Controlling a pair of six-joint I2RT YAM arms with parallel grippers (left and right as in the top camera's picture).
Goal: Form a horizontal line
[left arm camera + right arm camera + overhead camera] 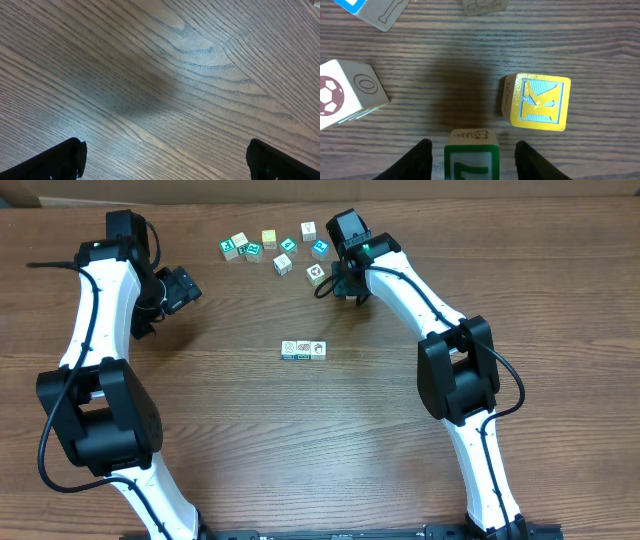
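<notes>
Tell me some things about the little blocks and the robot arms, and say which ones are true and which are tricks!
1. The row of small picture cubes in the middle of the brown wooden table has three cubes. True.
2. The jaws on the left arm grip a cube. False: they stand wide open over bare wood.
3. A green-framed white cube sits between the jaws on the right arm. True.
4. The yellow cube with a yellow letter K is part of the row. False: it lies loose beside the green-framed cube.
</notes>
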